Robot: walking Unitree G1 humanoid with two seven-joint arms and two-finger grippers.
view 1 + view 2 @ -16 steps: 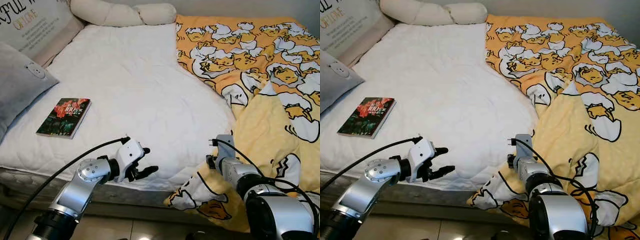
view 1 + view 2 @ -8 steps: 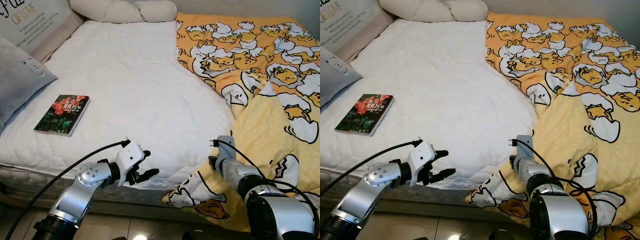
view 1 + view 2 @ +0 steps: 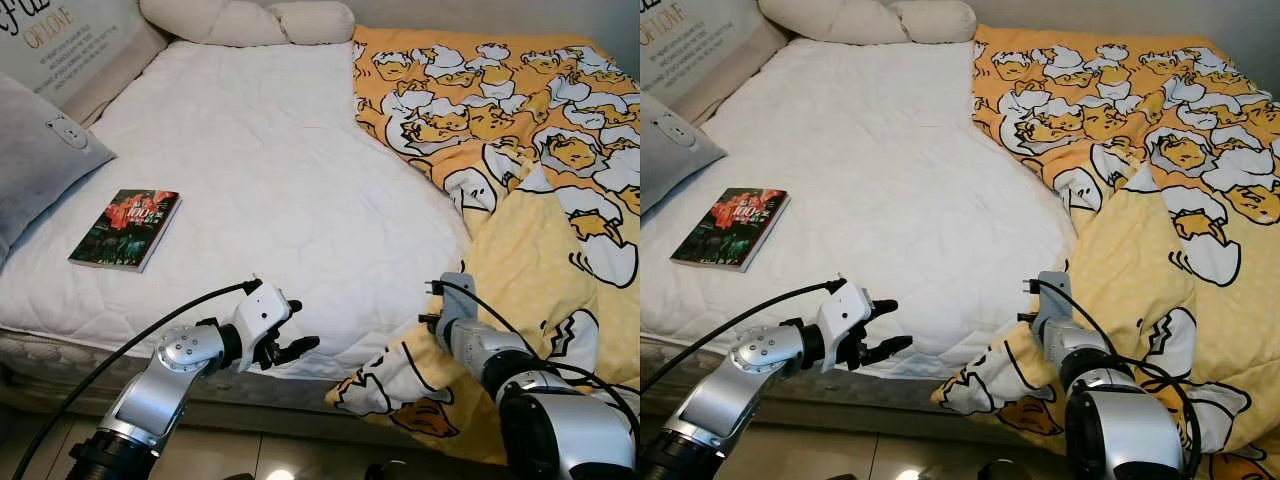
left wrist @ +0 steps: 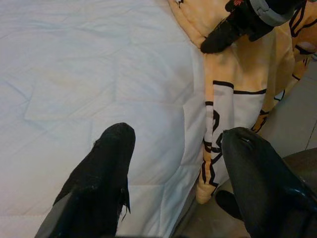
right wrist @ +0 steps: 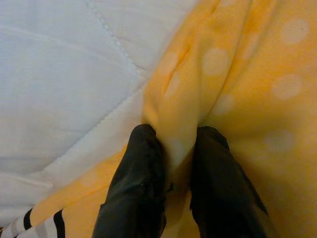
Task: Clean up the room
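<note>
A yellow quilt (image 3: 520, 170) printed with egg cartoons covers the right side of the bed and hangs over the front edge. My right gripper (image 5: 171, 148) is shut on a fold of this yellow quilt (image 5: 237, 89) near the bed's front edge, at the quilt's left border (image 3: 440, 325). My left gripper (image 3: 290, 330) hovers open just above the white mattress (image 3: 260, 170) front edge, to the left of the quilt corner (image 4: 218, 144). A dark book (image 3: 127, 230) lies flat on the mattress at the left.
A grey pillow (image 3: 35, 165) and a lettered cushion (image 3: 60, 40) rest at the far left. Cream pillows (image 3: 245, 20) lie along the head of the bed. Tiled floor (image 3: 300, 455) runs below the bed's front edge.
The view has shifted slightly. My right gripper has drawn back a little towards me with the quilt fold. My left gripper has sunk slightly toward the mattress edge.
</note>
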